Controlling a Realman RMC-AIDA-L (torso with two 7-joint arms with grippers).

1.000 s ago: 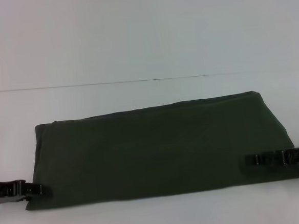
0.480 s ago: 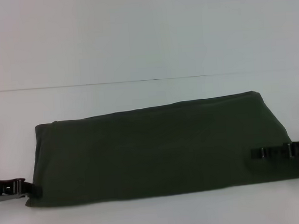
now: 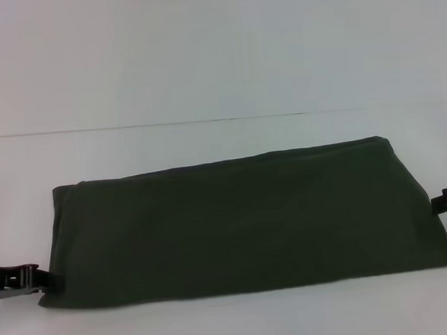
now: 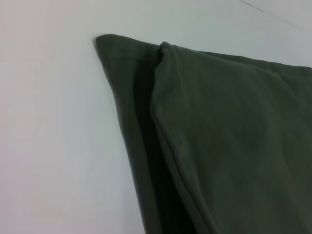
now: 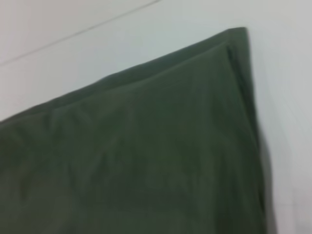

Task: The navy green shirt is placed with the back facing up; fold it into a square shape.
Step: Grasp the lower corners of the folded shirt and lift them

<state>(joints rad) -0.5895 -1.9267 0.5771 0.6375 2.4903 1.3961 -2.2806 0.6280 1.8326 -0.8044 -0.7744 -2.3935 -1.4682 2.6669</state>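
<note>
The navy green shirt (image 3: 242, 220) lies flat on the white table as a long folded band running left to right. My left gripper (image 3: 54, 283) sits low at the band's near left corner, right against the cloth edge. At the right end my right gripper (image 3: 443, 202) stands open just off the shirt, holding nothing. The left wrist view shows the shirt's (image 4: 234, 136) layered corner, with a lower layer sticking out past the upper fold. A neat corner of the shirt (image 5: 146, 161) fills the right wrist view.
The white table (image 3: 201, 62) stretches all round the shirt, with a thin seam line (image 3: 144, 126) crossing it behind the cloth. No other objects are in view.
My right gripper has drawn back to the right, off the shirt's top surface and past its right edge. The left gripper has closed, staying at the corner. The shirt has stayed flat.
</note>
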